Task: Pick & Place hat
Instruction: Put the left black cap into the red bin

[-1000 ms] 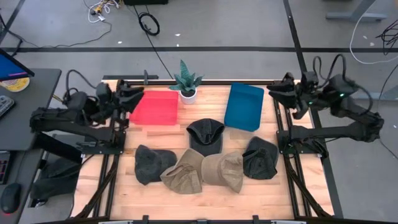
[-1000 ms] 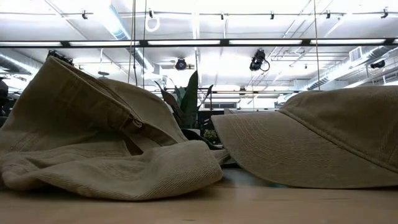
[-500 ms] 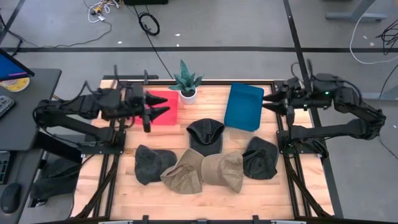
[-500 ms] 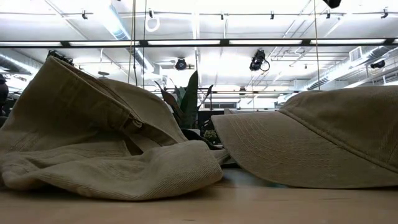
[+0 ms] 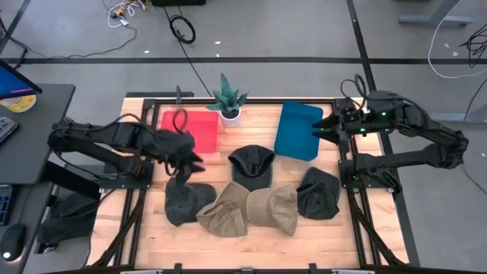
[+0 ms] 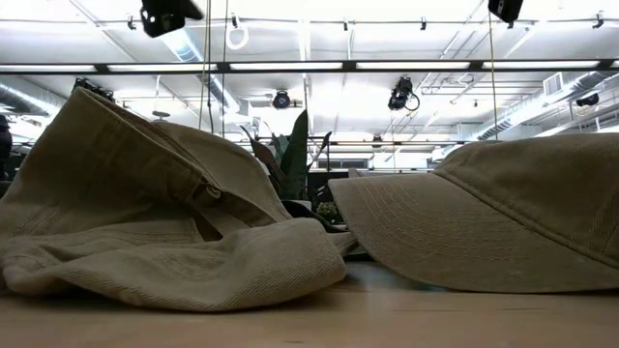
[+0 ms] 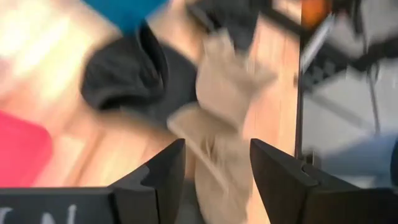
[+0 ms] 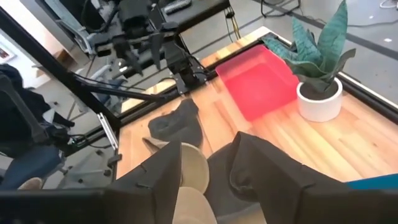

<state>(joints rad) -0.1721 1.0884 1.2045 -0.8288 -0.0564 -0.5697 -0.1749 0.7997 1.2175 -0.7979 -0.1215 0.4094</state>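
The wooden table (image 5: 251, 237) carries five hats grouped near its front half, with a potted snake plant (image 5: 228, 100) at the back edge as the handiest marker. Left of the plant lies a red tray (image 5: 199, 128); right of it lies a blue tray (image 5: 298, 129). In front of the plant, well apart from it, sits a dark cap (image 5: 251, 165). Farther from the plant, a row runs across: a dark grey hat (image 5: 185, 202) at the left, two tan hats touching in the middle, the left tan hat (image 5: 226, 211) and the right tan cap (image 5: 275, 208), and a black hat (image 5: 318, 192) at the right. The left gripper (image 5: 185, 161) hangs over the table in front of the red tray, just above the dark grey hat, fingers partly open and holding nothing. The right gripper (image 5: 326, 126) hovers at the blue tray's right edge, fingers also parted and empty.
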